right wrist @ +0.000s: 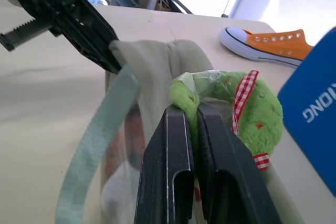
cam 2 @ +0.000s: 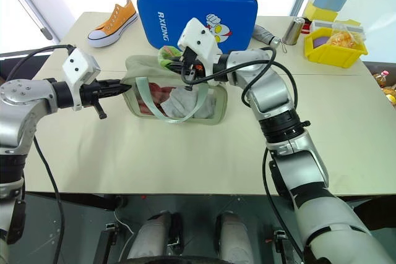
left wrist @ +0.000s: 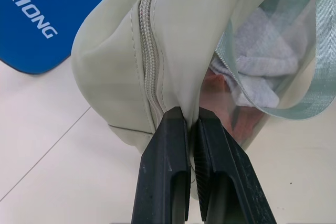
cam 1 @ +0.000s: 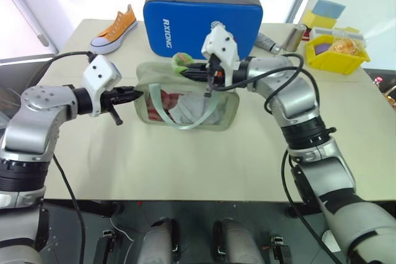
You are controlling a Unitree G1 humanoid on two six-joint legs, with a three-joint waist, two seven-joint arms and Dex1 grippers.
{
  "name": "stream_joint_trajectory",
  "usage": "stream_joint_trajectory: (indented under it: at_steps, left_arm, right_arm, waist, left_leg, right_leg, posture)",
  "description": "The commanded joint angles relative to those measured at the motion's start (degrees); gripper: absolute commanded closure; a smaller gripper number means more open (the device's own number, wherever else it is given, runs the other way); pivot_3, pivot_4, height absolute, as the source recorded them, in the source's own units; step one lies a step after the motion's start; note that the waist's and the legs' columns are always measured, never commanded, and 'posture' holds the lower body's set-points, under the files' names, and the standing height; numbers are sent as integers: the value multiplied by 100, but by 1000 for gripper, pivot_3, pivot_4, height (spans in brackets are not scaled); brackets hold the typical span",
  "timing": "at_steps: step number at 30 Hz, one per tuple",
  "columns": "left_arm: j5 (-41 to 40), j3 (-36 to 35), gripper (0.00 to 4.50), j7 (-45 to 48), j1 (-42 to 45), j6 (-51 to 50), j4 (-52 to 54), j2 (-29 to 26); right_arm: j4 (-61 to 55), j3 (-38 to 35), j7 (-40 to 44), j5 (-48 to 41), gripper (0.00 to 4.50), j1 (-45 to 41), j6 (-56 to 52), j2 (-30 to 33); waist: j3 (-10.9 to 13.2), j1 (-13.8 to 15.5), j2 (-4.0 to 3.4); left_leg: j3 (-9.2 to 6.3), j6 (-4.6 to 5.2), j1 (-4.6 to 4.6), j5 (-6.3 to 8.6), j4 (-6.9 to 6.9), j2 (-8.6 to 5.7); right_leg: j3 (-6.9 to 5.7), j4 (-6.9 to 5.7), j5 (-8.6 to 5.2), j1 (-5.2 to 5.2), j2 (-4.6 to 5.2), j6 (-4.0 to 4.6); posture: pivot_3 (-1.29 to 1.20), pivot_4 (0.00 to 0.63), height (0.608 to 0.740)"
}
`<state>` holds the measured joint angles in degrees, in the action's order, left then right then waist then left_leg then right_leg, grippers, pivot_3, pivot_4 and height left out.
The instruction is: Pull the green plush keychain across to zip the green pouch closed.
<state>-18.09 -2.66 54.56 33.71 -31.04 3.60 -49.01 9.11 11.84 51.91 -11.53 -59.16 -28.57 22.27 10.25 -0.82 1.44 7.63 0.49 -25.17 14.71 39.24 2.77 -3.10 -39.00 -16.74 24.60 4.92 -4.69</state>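
The green pouch (cam 1: 226,110) lies at mid-table, its clear front panel showing white and red contents and its mint strap hanging in a loop. My left gripper (cam 1: 137,94) is shut on the fabric at the pouch's left end, right beside the zipper (left wrist: 149,61). The green plush keychain (right wrist: 247,111), fuzzy lime with a red checked ribbon, sits at the pouch's top left, just in front of the blue case. My right gripper (cam 1: 185,71) reaches in from the right over the pouch's top edge and is shut on the plush keychain (cam 1: 181,61).
A large blue padded case (cam 1: 203,20) stands just behind the pouch. An orange sneaker (cam 1: 114,29) lies at the back left. A metal cylinder (cam 1: 296,36) and a yellow bin (cam 1: 337,51) of items sit at the back right. Bare beige table (cam 1: 185,165) stretches in front.
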Motion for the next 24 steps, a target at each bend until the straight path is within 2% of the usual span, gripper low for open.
stream_joint_trajectory:
  at_steps: [1, 6, 14, 20, 24]
  left_arm:
    - [-46, -184, 4500, -55, -6, 5, 244, -66]
    - [-87, -258, 4500, -3, -148, 23, 280, -123]
    - [-128, -157, 4500, -10, -102, 2, 250, -51]
    - [-109, -88, 4500, -17, -78, 13, 240, 23]
    - [-110, -77, 4500, -11, -100, 16, 268, 35]
  right_arm:
    - [-382, -516, 80, -60, 4460, -215, -100, 605]
    - [-629, -916, 257, 50, 4460, -15, -312, 1871]
    - [-617, -1027, 140, 505, 4460, 766, -131, 3035]
    - [-792, -1000, -455, 539, 4460, 1690, -382, 2660]
    - [-1099, -868, -846, 344, 4460, 2263, -648, 1896]
  waist:
    - [0, 8, 0]
    - [1, 9, 0]
    - [1, -7, -1]
    - [1, 4, -1]
    - [1, 0, -1]
  left_leg:
    - [0, 0, 0, 0, 0, 0]
    - [-3, 3, -4, 2, 0, -4]
    - [3, 3, 1, 2, -2, 0]
    - [4, 2, 1, 1, -1, 0]
    - [3, 1, 2, 1, -1, 1]
  right_leg:
    - [0, 0, 0, 0, 0, 0]
    - [-2, 4, 0, 0, 6, 0]
    - [-1, 4, 0, 1, 5, 0]
    - [-1, 4, 0, 0, 5, 0]
    - [-2, 3, 0, 0, 3, 0]
  posture:
    - [0, 150, 740]
    - [0, 150, 740]
    - [0, 150, 740]
    - [0, 150, 740]
    - [0, 150, 740]
